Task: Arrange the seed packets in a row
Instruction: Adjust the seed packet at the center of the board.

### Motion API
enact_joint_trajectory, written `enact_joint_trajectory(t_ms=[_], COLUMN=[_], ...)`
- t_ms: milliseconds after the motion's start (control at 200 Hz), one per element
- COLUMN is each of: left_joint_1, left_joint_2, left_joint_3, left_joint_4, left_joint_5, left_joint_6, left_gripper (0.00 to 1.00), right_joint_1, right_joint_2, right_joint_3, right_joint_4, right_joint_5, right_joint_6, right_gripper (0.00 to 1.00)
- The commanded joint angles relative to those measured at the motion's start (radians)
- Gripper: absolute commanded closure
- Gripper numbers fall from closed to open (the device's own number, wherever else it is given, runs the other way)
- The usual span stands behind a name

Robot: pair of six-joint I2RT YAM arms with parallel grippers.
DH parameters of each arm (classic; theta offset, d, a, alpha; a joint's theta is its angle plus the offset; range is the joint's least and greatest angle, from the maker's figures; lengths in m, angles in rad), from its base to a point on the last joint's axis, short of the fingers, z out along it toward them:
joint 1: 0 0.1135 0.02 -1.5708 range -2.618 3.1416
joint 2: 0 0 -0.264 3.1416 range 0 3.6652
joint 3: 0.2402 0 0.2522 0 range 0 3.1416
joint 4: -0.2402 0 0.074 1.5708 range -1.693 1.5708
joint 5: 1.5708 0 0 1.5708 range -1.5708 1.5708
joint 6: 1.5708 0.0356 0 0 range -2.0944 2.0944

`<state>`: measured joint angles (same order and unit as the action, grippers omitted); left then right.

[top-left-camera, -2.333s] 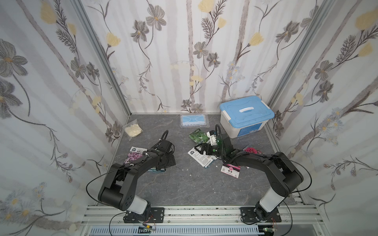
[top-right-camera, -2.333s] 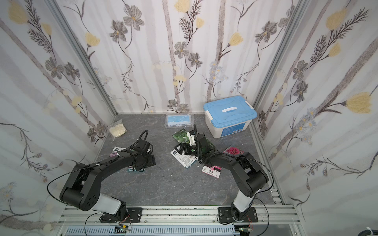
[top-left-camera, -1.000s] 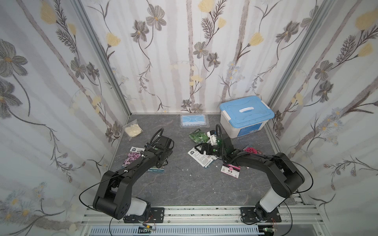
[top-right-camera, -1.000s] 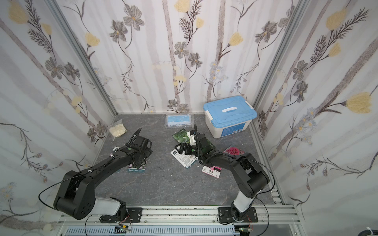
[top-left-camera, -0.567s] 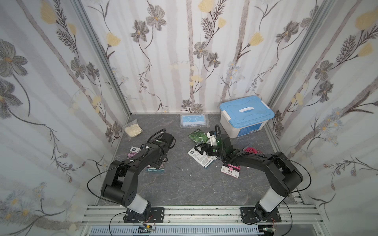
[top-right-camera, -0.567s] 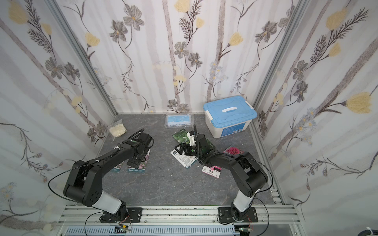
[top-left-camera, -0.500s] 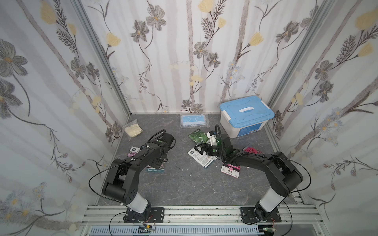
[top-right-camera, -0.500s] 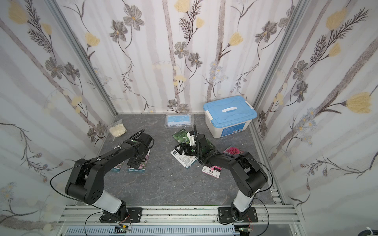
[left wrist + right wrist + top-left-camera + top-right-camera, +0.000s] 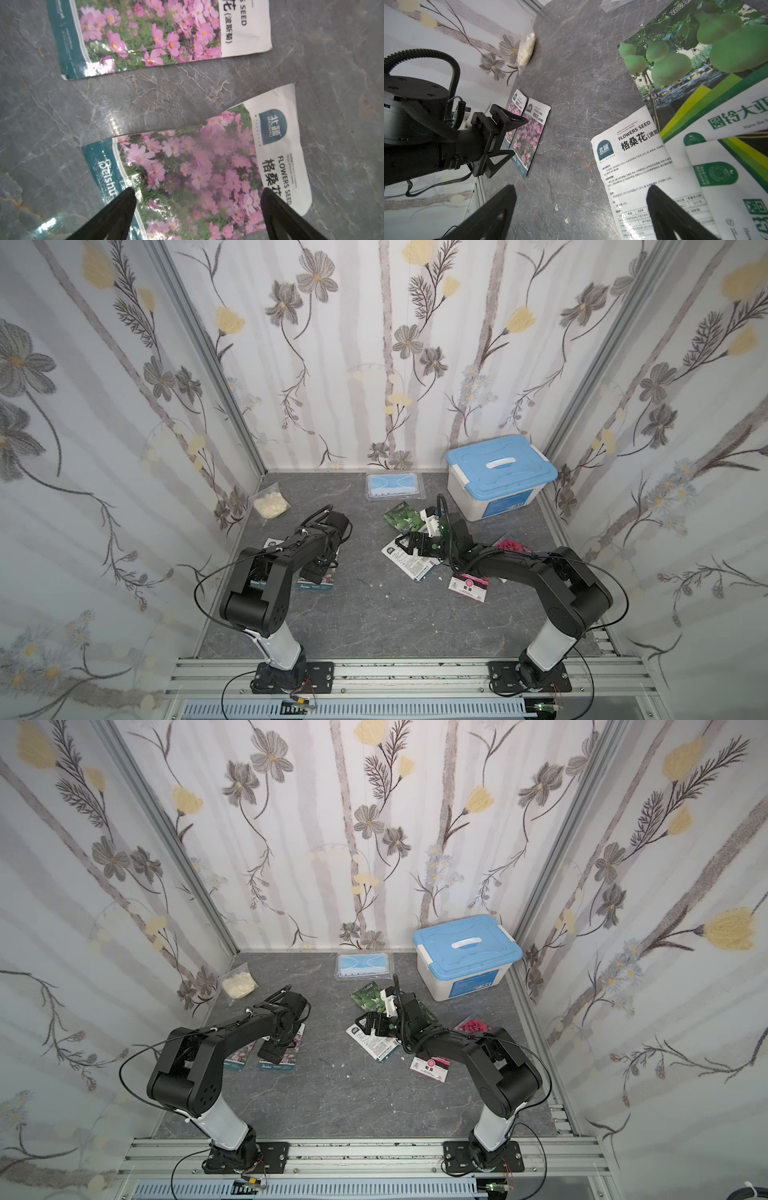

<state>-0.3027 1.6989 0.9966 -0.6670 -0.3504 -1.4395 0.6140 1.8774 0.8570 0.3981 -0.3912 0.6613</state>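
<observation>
Clock bearings are read on the table (image 9: pixel 374 614) in a top view, with 12 at the back wall.

1. Row. 2 purple-flower packets lie face up at 9 o'clock on the table, long sides side by side. The outer packet (image 9: pixel 239 1056) is nearer the wall and the inner packet (image 9: pixel 291 1056) lies at its 3 o'clock, with bare table between them. We judge this the start of the row. Set at the far left, it leaves room to extend toward 3 o'clock. The left wrist view shows the inner packet slightly skewed against the outer packet, with 1 long edge buckled.

2. Left gripper (image 9: pixel 195 191). Its jaws are spread wide and hold nothing. The inner packet lies flat directly beneath it, and the fingers straddle its length. We cannot tell whether the tips touch it.

3. Right gripper (image 9: pixel 581 187). Its jaws are wide and empty, well above the 9 o'clock edge of the white packet (image 9: pixel 643 166). 1 finger stands over that packet and the other over bare table, so the free edge lies between them. We judge this edge was chosen because a gourd packet (image 9: pixel 675 52) overlaps the opposite side.

4. Outstanding. 5 packets remain outside the row. These include the red packet (image 9: pixel 513 546) toward 3 o'clock and the pink-label packet (image 9: pixel 467 587) at 5 o'clock of the white packet.
</observation>
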Motion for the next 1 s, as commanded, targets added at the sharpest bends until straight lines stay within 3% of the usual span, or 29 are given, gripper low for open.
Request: enact_joint_trajectory(t_ms=[0,235,994], left_joint_1=[0.008,0.015,0.065], left_joint_2=[0.027,0.085,0.045], left_joint_3=[0.013,0.032,-0.024], left_joint_4=[0.020,0.015,0.007], left_joint_5=[-0.007,-0.002,-0.005], left_joint_6=[0.026,0.031,0.060], left_gripper=[0.04,0.04,0.05], right_joint_1=[0.000,-0.002,-0.003], right_joint_2=[0.006,0.008,0.025], right_joint_3=[0.007,0.005,0.007], right_joint_4=[0.038,0.036,0.051], right_joint_5=[-0.003,-0.002,-0.015], right_joint_6=[-0.003,-0.005,0.003], right_gripper=[0.00,0.01,0.01])
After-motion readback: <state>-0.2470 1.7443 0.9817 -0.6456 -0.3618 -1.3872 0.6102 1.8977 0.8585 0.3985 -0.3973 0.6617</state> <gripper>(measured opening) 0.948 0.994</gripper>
